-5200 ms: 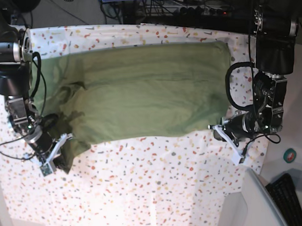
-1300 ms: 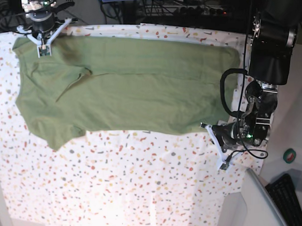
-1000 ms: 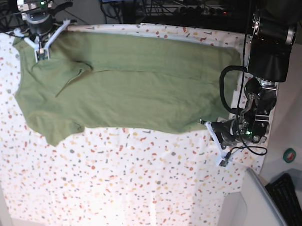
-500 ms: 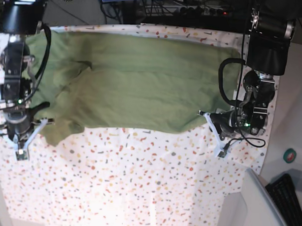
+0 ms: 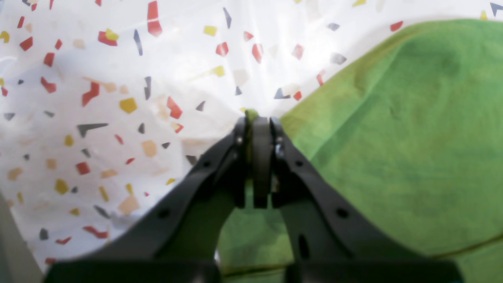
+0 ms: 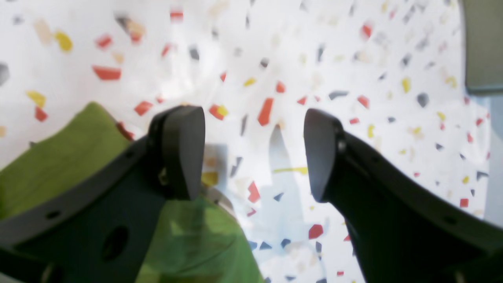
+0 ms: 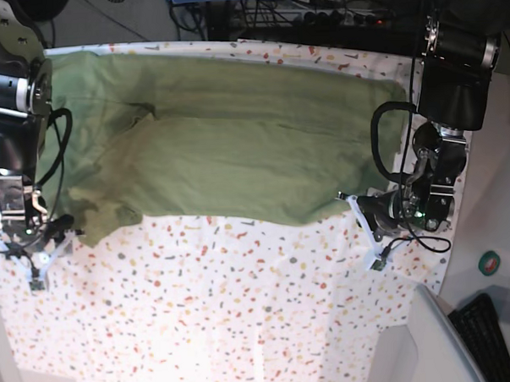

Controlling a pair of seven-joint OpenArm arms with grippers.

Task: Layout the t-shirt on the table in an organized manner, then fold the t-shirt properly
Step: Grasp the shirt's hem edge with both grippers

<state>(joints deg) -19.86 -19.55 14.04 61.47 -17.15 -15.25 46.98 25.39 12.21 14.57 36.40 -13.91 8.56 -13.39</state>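
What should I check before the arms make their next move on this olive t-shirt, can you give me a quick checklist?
1. Left gripper clamped on the t-shirt: ok. Its jaws are shut with a sliver of green fabric pinched at the tips.
2. Right gripper free to take a new grip: ok. Jaws open, nothing between them, only the speckled table cloth beyond.
3. Fabric within the right gripper's reach: ok. Green cloth lies just beside and under one of its jaws.
4. Shirt lying flat: not ok. The sleeve end near the right arm is bunched and creased.
5. Shirt fully on the table: cannot tell. The far edge runs close to the table's edge.
6. Collar tag side: cannot tell.
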